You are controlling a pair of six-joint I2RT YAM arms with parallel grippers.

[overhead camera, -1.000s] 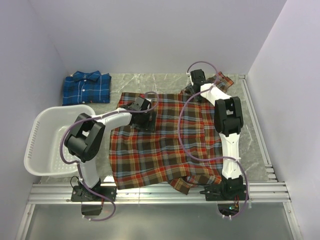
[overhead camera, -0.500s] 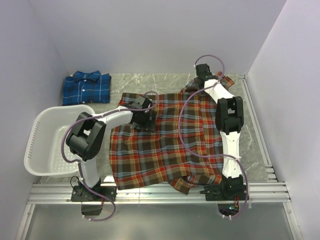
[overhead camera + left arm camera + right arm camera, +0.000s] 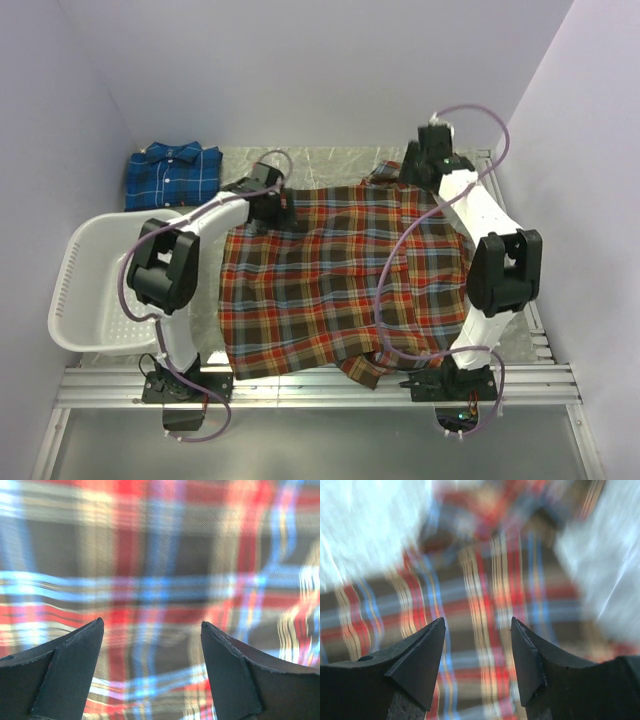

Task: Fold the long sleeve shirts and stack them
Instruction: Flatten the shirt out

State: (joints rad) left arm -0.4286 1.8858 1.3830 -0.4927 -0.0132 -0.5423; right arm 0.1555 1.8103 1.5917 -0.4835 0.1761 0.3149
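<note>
The red-orange plaid long sleeve shirt lies spread over the middle of the table, one corner folded under at the near edge. The blue plaid shirt lies folded at the back left. My left gripper hovers over the red shirt's back left corner; in the left wrist view it stands open, only plaid cloth beneath. My right gripper is over the shirt's back right part; in the right wrist view it is open above blurred plaid cloth, nothing between the fingers.
A white slotted basket stands at the left edge beside the left arm. The marble tabletop shows right of the shirt, with a metal rail along the near edge. Walls close in on three sides.
Both grippers have moved. The left one went back and left to the shirt's corner. The right arm swung out to the right, its gripper now higher.
</note>
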